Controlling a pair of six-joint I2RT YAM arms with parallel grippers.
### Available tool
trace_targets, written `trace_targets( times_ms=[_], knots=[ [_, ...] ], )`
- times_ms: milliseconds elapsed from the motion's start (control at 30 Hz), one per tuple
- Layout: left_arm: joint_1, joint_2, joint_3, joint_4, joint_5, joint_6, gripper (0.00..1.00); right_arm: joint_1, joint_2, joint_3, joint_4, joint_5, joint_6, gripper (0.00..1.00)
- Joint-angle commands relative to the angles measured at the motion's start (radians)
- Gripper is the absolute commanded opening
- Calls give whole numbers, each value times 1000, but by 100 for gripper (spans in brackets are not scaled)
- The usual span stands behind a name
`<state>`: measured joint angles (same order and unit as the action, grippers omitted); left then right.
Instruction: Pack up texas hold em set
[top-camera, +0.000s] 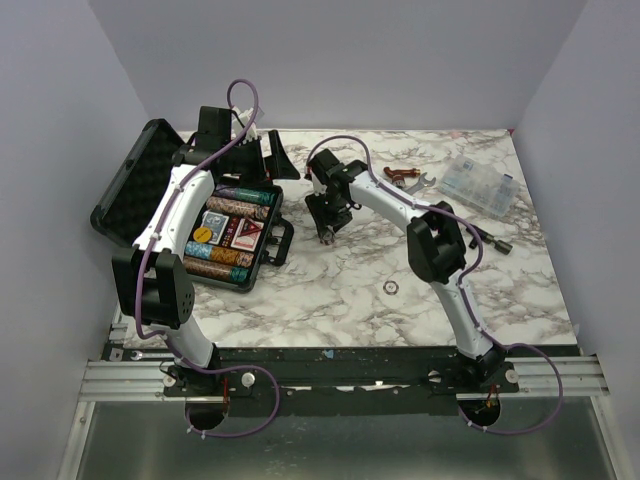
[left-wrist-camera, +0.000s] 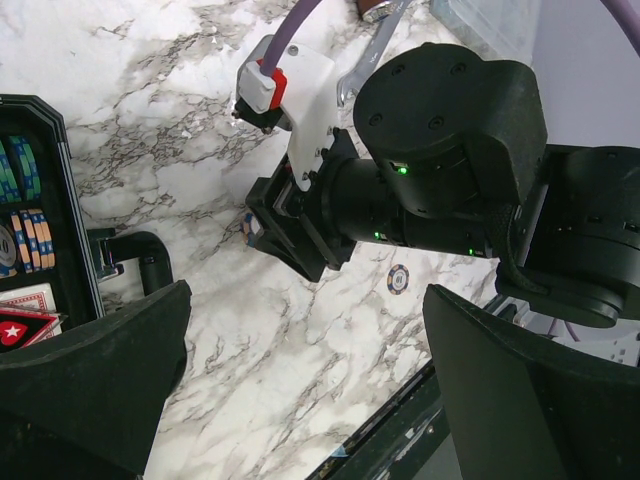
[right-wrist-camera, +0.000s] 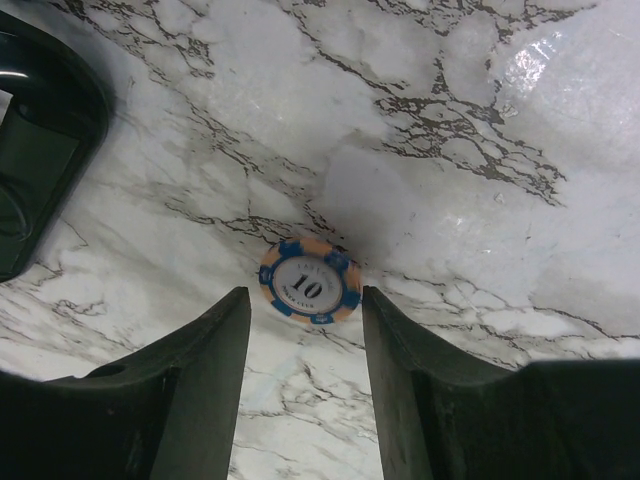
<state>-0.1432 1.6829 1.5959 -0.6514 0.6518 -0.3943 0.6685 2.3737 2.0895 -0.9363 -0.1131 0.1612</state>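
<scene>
Bright, even overhead light is washing my white, grey-veined marble tabletop (top-camera: 330, 300). In my right wrist view, glare is blooming upper right, a soft shadow is falling beside the orange-and-blue round poker chip (right-wrist-camera: 310, 281), and my black fingers (right-wrist-camera: 190, 390) are blurring near the lens.

orange-and-blue poker chip (right-wrist-camera: 310, 285); white, grey-veined marble table (right-wrist-camera: 450, 100); black briefcase (top-camera: 125, 195).

This is a robotics lab test cell. A left arm (top-camera: 180, 212) and a right arm (top-camera: 460, 300) are bolted to an aluminium rail (top-camera: 110, 378) at the near edge of a marble-patterned table (top-camera: 340, 300), with purple cables (top-camera: 244, 83) looping off them. Plain pale walls (top-camera: 60, 130) box the table in on the left, far and right sides, and an open black briefcase (top-camera: 130, 190) of poker chips lies at its left.
</scene>
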Motion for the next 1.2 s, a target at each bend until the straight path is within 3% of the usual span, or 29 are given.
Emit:
trace_targets(
  times_ms=[0, 300, 567, 767, 967, 1167],
  knots=[
    [8, -31, -5, 20, 28, -5, 99, 8, 30, 30, -12, 6, 3, 53],
    [8, -32, -8, 19, 24, -2, 99, 8, -52, -28, -2, 31, 7, 61],
    [10, -34, -10, 24, 32, -6, 98, -5, -389, -475, 140, 173, 59, 69],
    [8, -37, -16, 29, 34, -9, 98, -14, -563, -757, 130, 124, 90, 71],
    [7, -31, -17, 32, 39, -11, 99, -13, -613, -882, 97, 144, 70, 74],
    [4, -18, -18, 29, 33, -8, 99, -14, -589, -899, 95, 163, 89, 76]
  ],
)
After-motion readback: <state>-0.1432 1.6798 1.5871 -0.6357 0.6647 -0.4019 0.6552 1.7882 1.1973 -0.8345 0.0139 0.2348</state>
